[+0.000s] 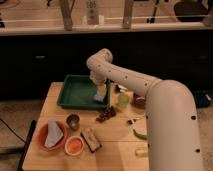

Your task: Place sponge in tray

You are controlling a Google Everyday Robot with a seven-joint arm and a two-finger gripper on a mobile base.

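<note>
The white arm reaches forward and bends down, its end effector [101, 91] pointing downward.

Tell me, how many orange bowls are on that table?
2. A large orange bowl sits at the front left corner, and a small orange bowl is just right of it. The gripper is over the green tray, holding the sponge. The arm may hide others.

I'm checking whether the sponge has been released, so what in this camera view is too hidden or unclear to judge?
- Gripper: over the tray's right end; the arm hides much of it.
- Sponge: yellow and pale blue at the gripper; whether it touches the tray floor is unclear.
- Table: the arm covers its right side.
</note>
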